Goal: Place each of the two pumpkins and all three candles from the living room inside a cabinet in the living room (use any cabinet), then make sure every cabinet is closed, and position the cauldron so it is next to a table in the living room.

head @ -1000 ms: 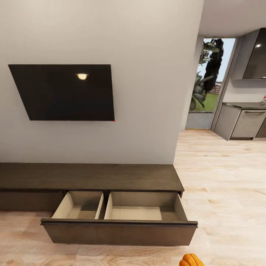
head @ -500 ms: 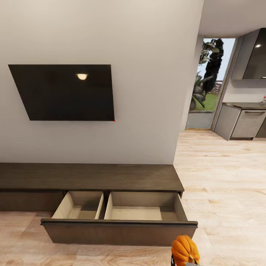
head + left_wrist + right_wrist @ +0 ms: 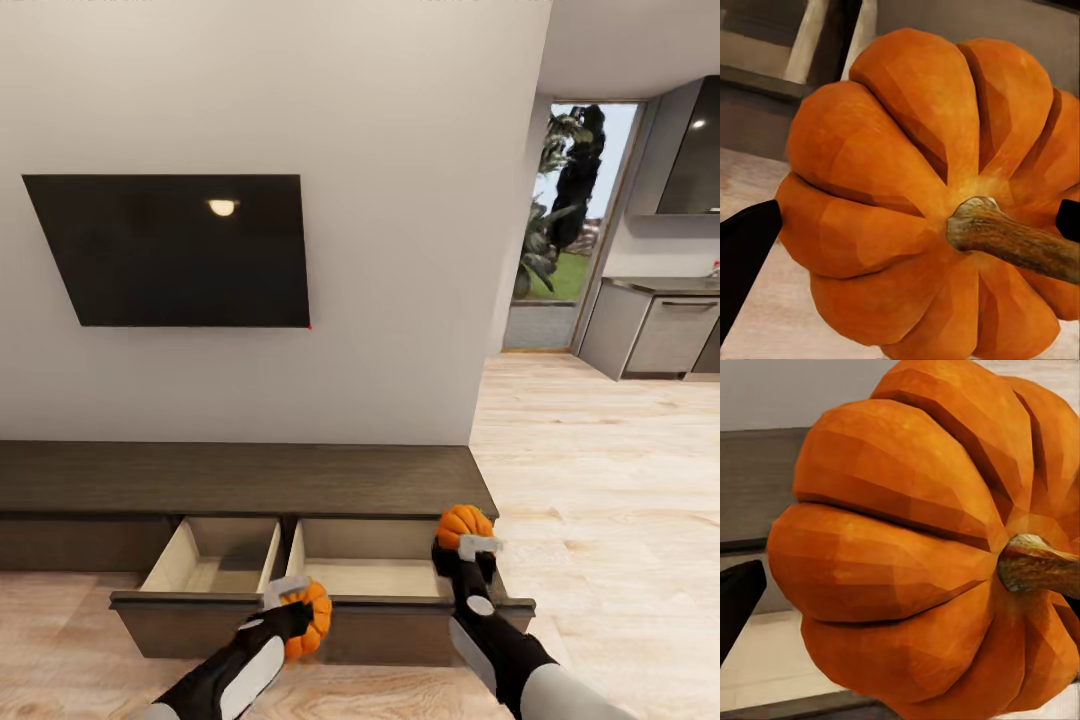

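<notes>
both pumpkins (image 3: 308, 620) (image 3: 463, 524) newly raised at the empty open drawer (image 3: 320, 600)

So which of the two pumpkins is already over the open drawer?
The pumpkin in the right claw, held above the drawer's wider right compartment. The left claw's pumpkin is in front of the drawer front.

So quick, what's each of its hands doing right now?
Left gripper: shut on a pumpkin.
Right gripper: shut on the other pumpkin, over the open drawer.
</notes>
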Controlling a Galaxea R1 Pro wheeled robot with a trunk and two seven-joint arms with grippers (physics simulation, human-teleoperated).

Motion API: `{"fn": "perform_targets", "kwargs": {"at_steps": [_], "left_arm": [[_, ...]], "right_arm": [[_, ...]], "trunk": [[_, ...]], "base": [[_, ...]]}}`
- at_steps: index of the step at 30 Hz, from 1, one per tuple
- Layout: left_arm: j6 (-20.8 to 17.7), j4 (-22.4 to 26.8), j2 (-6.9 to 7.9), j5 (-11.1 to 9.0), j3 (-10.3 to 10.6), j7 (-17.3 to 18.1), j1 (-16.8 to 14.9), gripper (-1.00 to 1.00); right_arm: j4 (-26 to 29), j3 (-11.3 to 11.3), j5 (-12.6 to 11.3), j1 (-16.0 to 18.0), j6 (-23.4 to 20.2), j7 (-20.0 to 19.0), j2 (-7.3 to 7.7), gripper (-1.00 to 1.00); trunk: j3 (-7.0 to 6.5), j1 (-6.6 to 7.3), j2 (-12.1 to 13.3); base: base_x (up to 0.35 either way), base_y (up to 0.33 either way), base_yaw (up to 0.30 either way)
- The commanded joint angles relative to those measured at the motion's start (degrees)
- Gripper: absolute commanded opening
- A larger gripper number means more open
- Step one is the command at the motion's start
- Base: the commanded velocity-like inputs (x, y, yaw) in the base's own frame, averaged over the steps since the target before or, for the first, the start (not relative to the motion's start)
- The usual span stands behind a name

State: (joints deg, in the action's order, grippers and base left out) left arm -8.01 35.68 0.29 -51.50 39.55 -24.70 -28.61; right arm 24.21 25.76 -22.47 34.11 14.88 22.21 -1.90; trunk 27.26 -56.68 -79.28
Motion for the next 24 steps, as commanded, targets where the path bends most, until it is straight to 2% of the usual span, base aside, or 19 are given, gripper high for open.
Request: {"fn": "perform_targets", "kwargs": {"at_steps": [1, 3, 5, 6, 7, 8, 10, 13, 14, 15, 19, 20, 21, 24], "left_arm": [[-0.88, -0.03, -0.14, -0.50, 0.22, -0.58, -1.16, -1.00], [-3.19, -0.07, -0.65, -0.61, -0.33, -1.06, -5.15, -1.00], [-6.44, -0.42, -0.96, -0.67, -2.20, -1.26, -8.73, -1.00], [-8.26, -0.55, -1.03, -0.68, -3.73, -1.30, -10.49, -1.00], [-11.52, -0.69, -1.11, -0.70, -7.51, -1.31, -13.63, -1.00], [-13.05, -0.74, -1.25, -0.64, -9.73, -1.27, -15.17, -1.00], [-13.94, -0.77, -1.66, -0.47, -11.14, -1.25, -16.15, -1.00], [-14.24, -0.78, -2.73, -0.23, -11.92, -1.19, -16.69, -1.00], [-14.12, -0.92, -3.25, -0.47, -12.24, -1.08, -16.81, -1.00], [-13.77, -1.83, -3.38, -0.51, -12.22, -0.92, -16.82, -1.00], [-10.56, -5.36, -4.27, -0.25, -12.14, -0.68, -16.83, -1.00], [-8.72, -6.53, -4.70, -0.21, -12.12, -0.65, -16.83, -1.00], [-7.85, -7.17, -4.89, -0.20, -12.09, -0.64, -16.83, -1.00], [-6.68, -8.32, -5.34, -0.23, -12.05, -0.62, -16.83, -1.00]], "right_arm": [[-0.05, 0.31, -0.69, 1.05, -1.09, 0.26, 0.01, -1.00], [-0.09, -1.64, -0.71, 4.43, -6.13, 0.23, -0.01, -1.00], [-0.24, -5.14, -0.77, 7.38, -10.65, 0.07, -0.04, -1.00], [-0.49, -7.06, -0.79, 8.68, -12.52, 0.02, -0.10, -1.00], [-0.93, -10.14, -0.80, 10.95, -16.01, -0.03, -0.18, -1.00], [-1.03, -11.34, -0.81, 12.10, -18.99, -0.05, -0.25, -1.00], [-1.13, -12.04, -0.82, 12.84, -22.54, -0.06, -0.44, -1.00], [-1.19, -12.36, -0.77, 13.24, -25.44, -0.05, -0.93, -1.00], [-1.17, -12.53, -0.88, 13.33, -29.49, -0.11, -1.13, -1.00], [-1.13, -12.67, -1.24, 13.34, -30.88, -0.27, -1.12, -1.00], [-1.10, -12.86, -6.36, 13.35, -33.12, -1.35, -0.85, -1.00], [-1.13, -12.82, -9.15, 13.35, -34.38, -1.70, -0.72, -1.00], [-1.15, -12.78, -10.58, 13.35, -35.23, -1.84, -0.56, -1.00], [-1.23, -12.69, -12.73, 13.35, -36.65, -2.35, 0.06, -1.00]], "trunk": [[0.08, 0.00, -0.05], [0.08, 0.00, -0.05], [0.08, 0.00, -0.05], [0.08, 0.00, -0.05], [0.08, 0.00, -0.05], [0.08, 0.00, -0.05], [0.08, 0.00, -0.05], [0.08, 0.00, -0.05], [0.08, 0.00, -0.05], [0.08, 0.00, -0.05], [0.08, 0.00, -0.05], [0.08, 0.00, -0.05], [0.08, 0.00, -0.05], [0.08, 0.00, -0.05]], "base": [[0.000, 0.000, 0.000], [0.000, 0.000, 0.000], [0.000, 0.000, 0.000], [0.000, 0.000, 0.000], [0.000, 0.000, 0.000], [0.000, 0.000, 0.000], [0.000, 0.000, 0.000], [0.000, 0.000, 0.000], [0.000, 0.000, 0.000], [0.000, 0.000, 0.000], [0.000, 0.000, 0.000], [0.000, 0.000, 0.000], [0.000, 0.000, 0.000], [0.007, 0.000, 0.000]]}}
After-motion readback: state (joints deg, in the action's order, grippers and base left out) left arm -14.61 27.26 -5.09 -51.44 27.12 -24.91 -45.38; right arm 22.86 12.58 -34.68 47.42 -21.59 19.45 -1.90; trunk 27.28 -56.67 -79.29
